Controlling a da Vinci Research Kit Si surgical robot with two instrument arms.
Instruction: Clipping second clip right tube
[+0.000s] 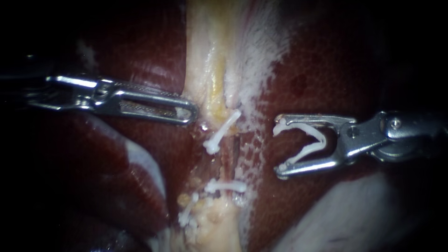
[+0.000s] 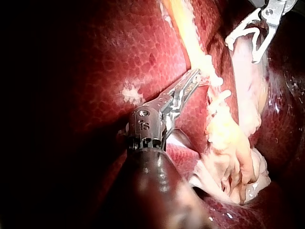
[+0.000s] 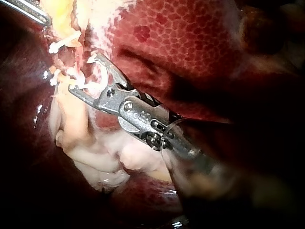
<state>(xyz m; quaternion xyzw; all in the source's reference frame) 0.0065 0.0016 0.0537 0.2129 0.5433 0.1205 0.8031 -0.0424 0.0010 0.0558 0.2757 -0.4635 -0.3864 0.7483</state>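
A pale yellow-white band of tissue (image 1: 207,51) runs down the middle of the dark red liver (image 1: 326,70). Below it a thin dark tube (image 1: 234,151) shows between two white clips, a slanted one (image 1: 222,131) and a level one (image 1: 227,186). A third clip (image 1: 186,215) sits lower left. My right instrument (image 1: 280,147) stands to the right of the tube, apart from it, its jaws spread around an open white clip (image 1: 308,144). My left instrument (image 1: 192,112) lies flat with jaws together, tip at the pale band's edge.
A pale grey-white fold (image 1: 345,219) lies below the right instrument. In the right wrist view, creamy lobed tissue (image 3: 100,157) sits under the right instrument's jaws (image 3: 82,74). The left wrist view shows the left instrument's jaws (image 2: 193,78) against a yellow strand (image 2: 190,36).
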